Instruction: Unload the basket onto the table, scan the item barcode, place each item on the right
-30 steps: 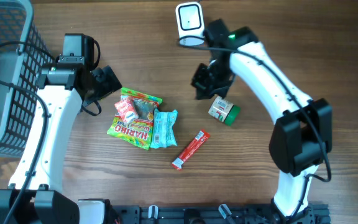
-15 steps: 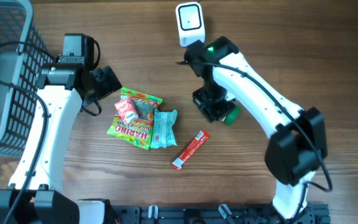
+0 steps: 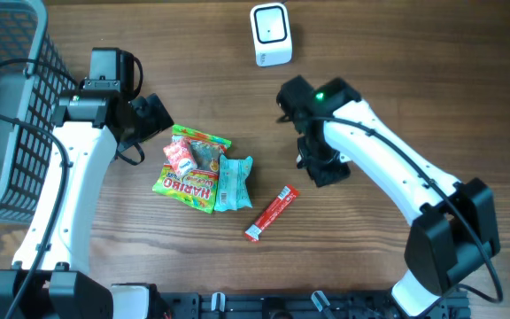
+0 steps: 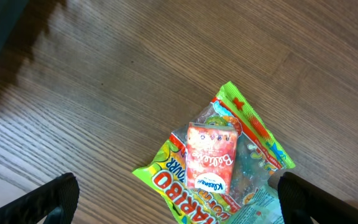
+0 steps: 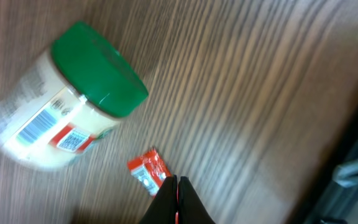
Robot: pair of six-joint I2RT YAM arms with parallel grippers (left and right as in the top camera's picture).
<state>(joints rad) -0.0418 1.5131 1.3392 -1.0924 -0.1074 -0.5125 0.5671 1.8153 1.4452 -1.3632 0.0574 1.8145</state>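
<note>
The right gripper (image 5: pixel 178 198) is closed, empty, near a green-lidded jar (image 5: pixel 67 106) laid on the bench (image 5: pixel 260 74); the left gripper (image 4: pixel 179 204) is held open above a Haribo bag (image 4: pixel 166 180).

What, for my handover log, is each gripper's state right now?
Left gripper: open, fingers spread wide, holding nothing.
Right gripper: closed, fingers pressed together, holding nothing.

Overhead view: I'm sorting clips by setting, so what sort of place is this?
Probably a mock shop checkout set on a wooden table: a white box-shaped barcode scanner, a grey plastic shopping basket, and loose groceries such as a green Haribo sweet bag.
</note>
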